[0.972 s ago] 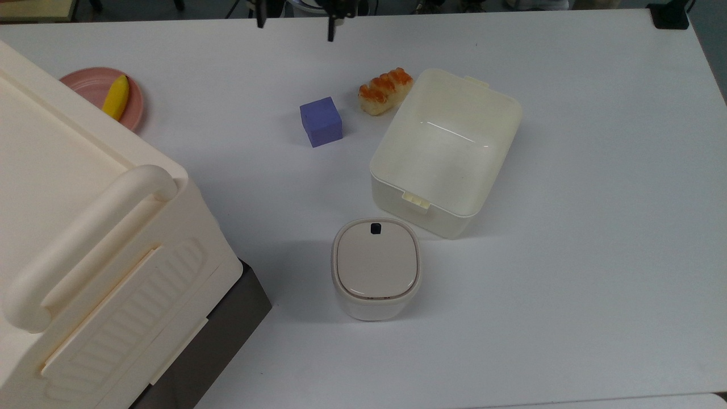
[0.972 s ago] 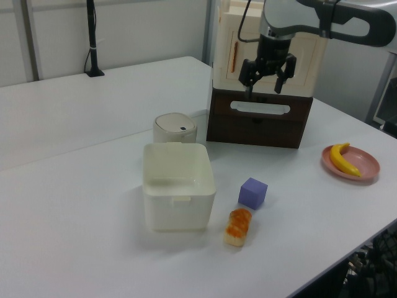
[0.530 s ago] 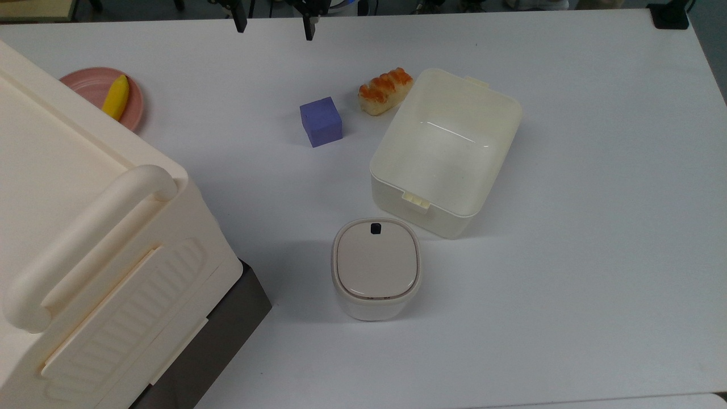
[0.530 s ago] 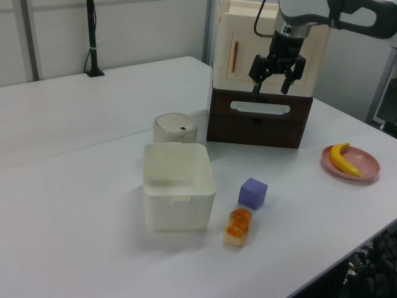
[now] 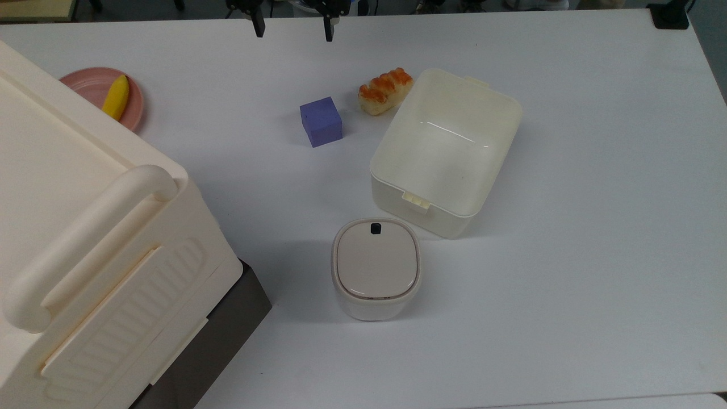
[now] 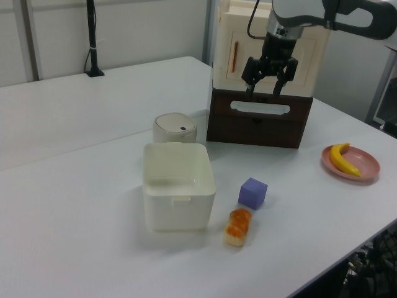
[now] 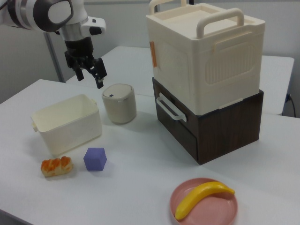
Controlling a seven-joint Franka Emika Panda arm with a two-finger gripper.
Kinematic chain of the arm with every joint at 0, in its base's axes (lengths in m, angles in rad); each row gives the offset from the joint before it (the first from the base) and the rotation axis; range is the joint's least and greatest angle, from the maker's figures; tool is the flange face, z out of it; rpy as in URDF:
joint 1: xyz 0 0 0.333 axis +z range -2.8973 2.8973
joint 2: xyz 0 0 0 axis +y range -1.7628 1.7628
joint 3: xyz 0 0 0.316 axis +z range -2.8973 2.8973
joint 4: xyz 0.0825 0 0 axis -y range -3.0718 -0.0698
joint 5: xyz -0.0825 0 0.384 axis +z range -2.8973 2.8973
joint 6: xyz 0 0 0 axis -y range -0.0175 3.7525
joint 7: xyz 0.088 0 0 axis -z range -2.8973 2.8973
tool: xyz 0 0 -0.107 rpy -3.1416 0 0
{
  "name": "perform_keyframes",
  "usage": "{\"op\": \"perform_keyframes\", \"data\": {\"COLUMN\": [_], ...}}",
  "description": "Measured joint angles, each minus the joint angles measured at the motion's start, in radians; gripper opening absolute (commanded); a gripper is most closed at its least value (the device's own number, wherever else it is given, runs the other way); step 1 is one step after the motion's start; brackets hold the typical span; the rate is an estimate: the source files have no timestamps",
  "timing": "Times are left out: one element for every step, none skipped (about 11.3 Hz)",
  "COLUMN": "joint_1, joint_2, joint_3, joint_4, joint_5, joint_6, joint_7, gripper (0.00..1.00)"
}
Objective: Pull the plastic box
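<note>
The top view's upper edge cuts off the hand (image 5: 293,25) above its two dark fingertips (image 5: 259,28).

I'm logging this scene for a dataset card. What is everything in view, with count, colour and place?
plastic box: 1, cream-white, lidless and empty, mid-table
lidded container: 1, cream with beige lid and black button, just below the box in the top view
cube: 1, purple, at the top view's left of the box
sushi piece: 1, orange on white, beside the box's upper left corner in the top view
plate: 1, pink, near the table's far left in the top view
banana: 1, yellow, on the plate
large bin: 1, cream, with handles, stacked on the drawer unit
drawer unit: 1, dark brown, under the bin
table: 1, white
gripper: 1, black, open, empty, raised above the table
</note>
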Motion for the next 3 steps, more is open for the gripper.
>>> {"op": "perform_keyframes", "data": {"joint_1": [0.005, 0.005, 0.005], "joint_2": [0.000, 0.001, 0.001], "joint_3": [-0.006, -0.008, -0.010], "joint_4": [0.000, 0.000, 0.000], "joint_5": [0.000, 0.000, 0.000], "joint_6": [0.000, 0.000, 0.000], "joint_7": [-0.010, -0.024, -0.030], "gripper": [1.00, 1.00, 1.00]}}
